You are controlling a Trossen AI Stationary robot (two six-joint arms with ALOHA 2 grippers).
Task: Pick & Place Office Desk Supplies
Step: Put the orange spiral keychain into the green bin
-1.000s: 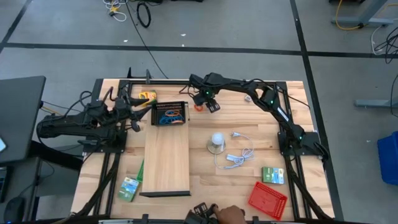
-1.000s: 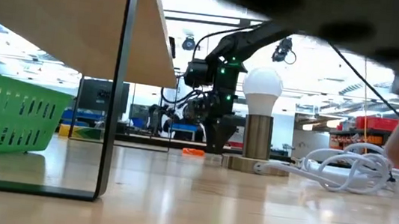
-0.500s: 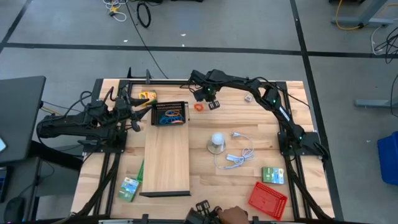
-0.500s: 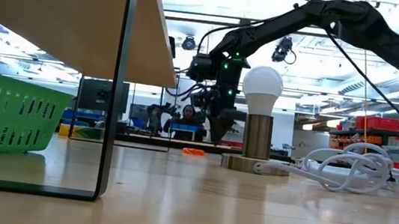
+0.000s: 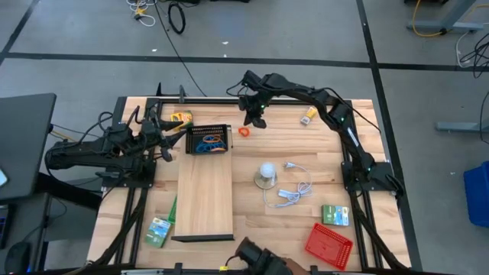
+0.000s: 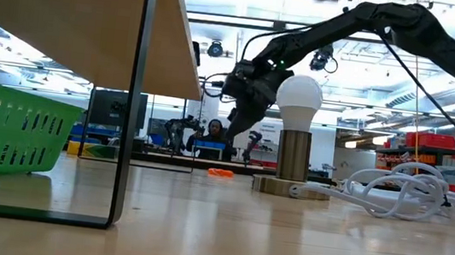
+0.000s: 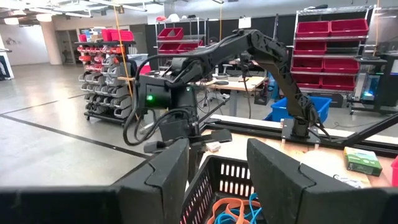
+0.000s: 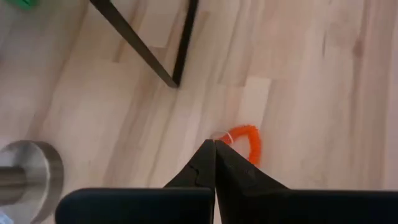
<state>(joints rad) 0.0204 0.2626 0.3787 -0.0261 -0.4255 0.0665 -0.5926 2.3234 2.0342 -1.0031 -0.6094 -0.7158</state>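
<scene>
Right gripper: the right arm's dark two-finger gripper [image 5: 254, 121] hangs above the far middle of the table, just beyond the orange loop-shaped band [image 5: 244, 131]; its fingers [image 8: 214, 168] are pressed together with nothing between them, and the low view shows it raised off the tabletop [image 6: 240, 142].
Orange band: it lies flat on the pale wooden tabletop [image 5: 321, 164], just right of the black mesh tray [image 5: 208, 140], apart from the fingertips; it also shows as a small orange shape on the wood in the low view [image 6: 220, 173].
Left gripper: the left arm's dark gripper [image 5: 170, 126] waits at the far left, just left of the black mesh tray, fingers [image 7: 166, 177] spread apart and holding nothing.
Black mesh tray: it holds blue and orange loop bands [image 5: 209, 145], and stands at the far end of the long pale wooden board [image 5: 205, 195].
Other supplies: a yellow item [image 5: 181, 118] far left beside the tray, a small yellow piece [image 5: 309, 115] far right, a green card box [image 5: 335, 215] near right, another green box [image 5: 158, 231] near left.
Lamp: a white bulb on a round metal base [image 5: 265, 176] stands mid-table, with a white coiled cable [image 5: 293, 191] to its right.
Red mesh tray: near right corner [image 5: 328, 245].
</scene>
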